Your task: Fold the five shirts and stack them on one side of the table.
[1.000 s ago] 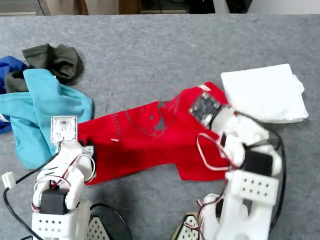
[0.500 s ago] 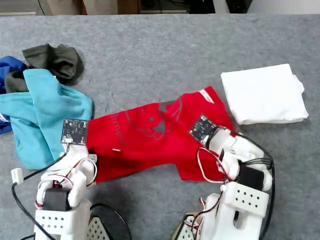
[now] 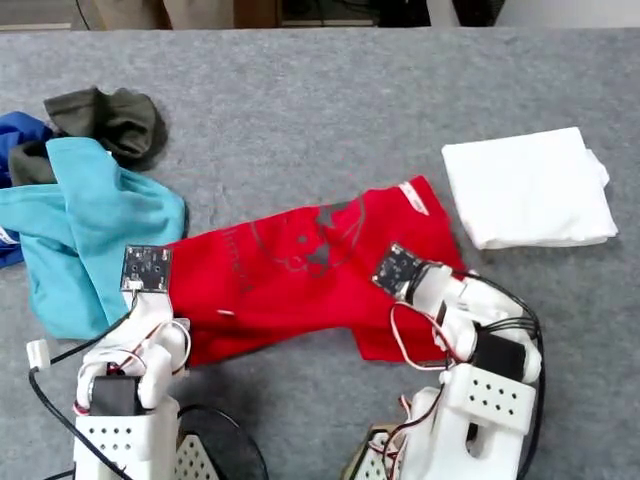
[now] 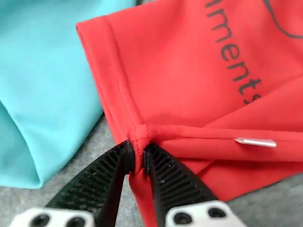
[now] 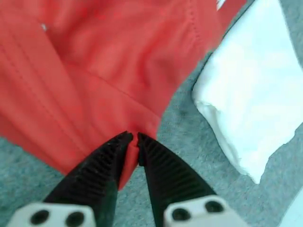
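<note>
A red shirt (image 3: 300, 270) with a dark print lies spread across the middle of the grey table (image 3: 330, 110). My left gripper (image 4: 136, 156) is shut on the red shirt's (image 4: 199, 75) hem corner at its left end, beside the light blue shirt (image 4: 42, 80). My right gripper (image 5: 132, 139) is shut on the red shirt's (image 5: 94, 71) edge at its right end, close to the folded white shirt (image 5: 255, 90). In the high view the left arm (image 3: 135, 330) stands at the front left and the right arm (image 3: 460, 320) at the front right.
A folded white shirt (image 3: 528, 187) lies at the right. At the left edge lie a light blue shirt (image 3: 85, 225), a dark olive shirt (image 3: 112, 120) and a dark blue one (image 3: 18, 135), all unfolded. The far strip of the table is bare.
Both arms have pulled back toward the front edge with the red shirt in their grip. Its right end has slid away from the white shirt and the cloth has drawn flatter.
</note>
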### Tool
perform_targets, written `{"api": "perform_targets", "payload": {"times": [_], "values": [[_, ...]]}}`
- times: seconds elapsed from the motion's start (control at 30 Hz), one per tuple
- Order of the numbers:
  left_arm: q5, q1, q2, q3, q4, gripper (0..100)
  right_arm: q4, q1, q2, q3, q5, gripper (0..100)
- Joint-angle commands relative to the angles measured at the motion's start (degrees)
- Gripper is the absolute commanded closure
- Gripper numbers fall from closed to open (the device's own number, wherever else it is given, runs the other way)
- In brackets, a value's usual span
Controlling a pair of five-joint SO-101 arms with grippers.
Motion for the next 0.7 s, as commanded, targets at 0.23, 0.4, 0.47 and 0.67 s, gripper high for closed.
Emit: {"api": "perform_targets", "payload": {"times": [0.23, 0.4, 0.47, 0.67], "values": [[-9.58, 0.88, -3.38, -5.01, 7.3, 75, -1.05, 1.1, -0.84, -1.01, 0.7, 68.6], [-9.58, 1.32, -3.3, -14.51, 8.62, 75, -0.88, 1.1, -0.84, -5.67, 0.26, 66.7], [-9.32, 0.53, -3.3, -20.04, 8.26, 80, -0.26, 1.1, -0.84, -9.8, -1.76, 75.3], [-6.77, -0.53, -0.84, -26.37, -2.73, 97, -0.62, -5.14, -0.31, -19.91, -8.35, 93.6]]}}
